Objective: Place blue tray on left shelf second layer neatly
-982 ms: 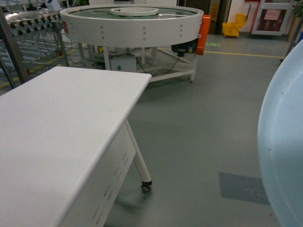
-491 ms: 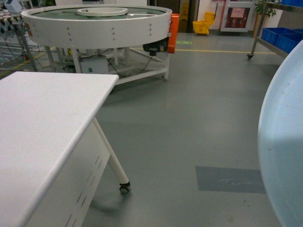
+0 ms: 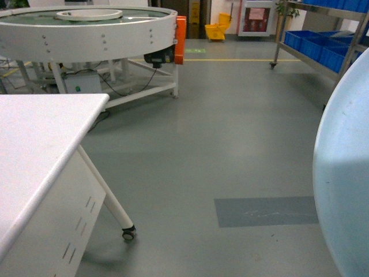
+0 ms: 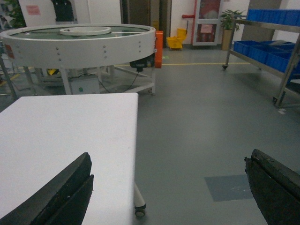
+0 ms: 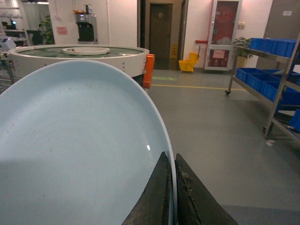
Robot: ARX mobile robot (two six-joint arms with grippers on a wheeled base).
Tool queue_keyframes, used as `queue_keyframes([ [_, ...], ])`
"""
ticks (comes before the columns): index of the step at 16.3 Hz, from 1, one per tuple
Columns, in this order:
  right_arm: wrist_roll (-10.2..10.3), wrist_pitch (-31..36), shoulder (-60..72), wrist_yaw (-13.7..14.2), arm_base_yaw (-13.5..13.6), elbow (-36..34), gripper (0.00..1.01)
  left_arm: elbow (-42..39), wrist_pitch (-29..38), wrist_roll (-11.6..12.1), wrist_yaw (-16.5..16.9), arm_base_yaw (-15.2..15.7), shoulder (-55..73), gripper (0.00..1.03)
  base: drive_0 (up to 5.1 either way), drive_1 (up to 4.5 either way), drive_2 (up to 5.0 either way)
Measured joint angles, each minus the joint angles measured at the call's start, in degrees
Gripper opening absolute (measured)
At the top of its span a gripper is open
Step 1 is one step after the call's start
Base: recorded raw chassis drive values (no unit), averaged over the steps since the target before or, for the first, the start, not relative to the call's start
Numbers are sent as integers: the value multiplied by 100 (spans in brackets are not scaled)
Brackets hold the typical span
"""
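The right jaws (image 5: 169, 197) are clamped on the rim of the blue tray (image 5: 79, 150), one finger on each face, holding it up off the floor and tilted nearly on edge. In the head view the blue tray fills the frame from three o'clock down to five o'clock. The left jaws (image 4: 168, 192) are spread wide apart with nothing between them, level and pointing forward over the near corner of the white table (image 4: 65, 126). A steel shelf (image 3: 314, 40) carrying dark blue crates (image 3: 317, 43) stands at one o'clock, well apart from the tray. A round white conveyor (image 3: 86, 29) sits at eleven o'clock.
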Motion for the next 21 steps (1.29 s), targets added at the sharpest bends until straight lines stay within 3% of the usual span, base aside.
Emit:
queue_keyframes([
  [5,-2,-15,2,-2,0,0,2,0,-7,0,0,0,0,98,-136,188,-461],
  [21,-4,-2,0,0,0,-2,2,0,0,0,0,0,0,98,27,402,-402],
])
